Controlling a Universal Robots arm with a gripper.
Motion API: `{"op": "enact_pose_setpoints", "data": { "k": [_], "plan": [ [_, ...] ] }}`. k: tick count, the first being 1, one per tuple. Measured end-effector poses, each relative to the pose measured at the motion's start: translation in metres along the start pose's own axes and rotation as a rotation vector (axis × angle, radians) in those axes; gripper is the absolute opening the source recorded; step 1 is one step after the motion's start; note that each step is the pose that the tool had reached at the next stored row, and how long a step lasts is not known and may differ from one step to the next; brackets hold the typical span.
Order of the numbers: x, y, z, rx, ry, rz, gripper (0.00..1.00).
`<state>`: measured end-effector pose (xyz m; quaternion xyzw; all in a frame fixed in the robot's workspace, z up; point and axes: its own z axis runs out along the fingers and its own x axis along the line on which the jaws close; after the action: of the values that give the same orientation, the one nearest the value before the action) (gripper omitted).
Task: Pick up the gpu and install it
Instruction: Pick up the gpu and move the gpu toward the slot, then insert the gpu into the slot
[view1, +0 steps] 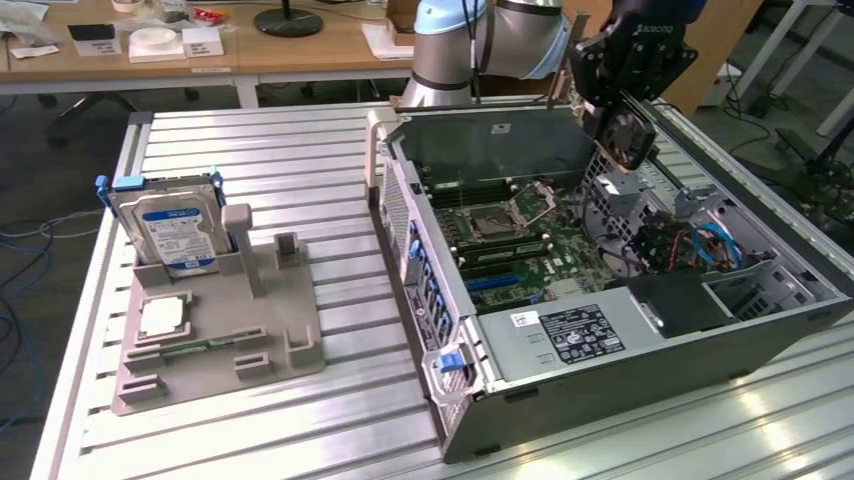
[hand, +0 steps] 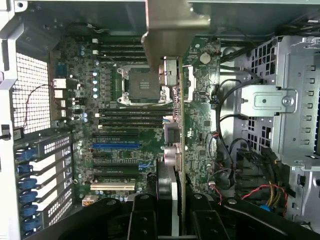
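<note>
I have the gpu (view1: 625, 135), a thin flat card with a dark face, a round fan and a silvery metal end bracket. The black hand (view1: 630, 95) is clamped on its upper edge. The card hangs on edge at the far right of the exterior view, over the far end of the open grey computer case (view1: 614, 375) on the slatted metal desk (view1: 267, 160).

In the wrist view I look straight down the card (hand: 172, 132), between the fingers of the hand (hand: 172, 222), with the green motherboard (hand: 120, 135) spread out below it. The card's lower edge looks clear of the board and sits in no slot; the blue expansion slot (hand: 116, 146) stands empty beside it.

So I judge the pickup done and the install left to do.

On the exterior view's left, the grey moulded parts holder (view1: 220, 340) carries the silver hard drive with a blue label (view1: 174, 235) and the small square silver processor chip (view1: 160, 317), both well apart from the case.
</note>
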<state>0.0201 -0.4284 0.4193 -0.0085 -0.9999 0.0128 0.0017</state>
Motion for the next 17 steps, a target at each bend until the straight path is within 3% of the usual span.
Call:
{"op": "enact_pose_setpoints", "data": {
  "k": [14,17],
  "plan": [
    [0.0,0.0,0.0001,-0.0001,-0.0001,-0.001,0.28],
    [0.0,0.0,0.0,0.0,-0.0006,-0.024,0.28]
  ]
}}
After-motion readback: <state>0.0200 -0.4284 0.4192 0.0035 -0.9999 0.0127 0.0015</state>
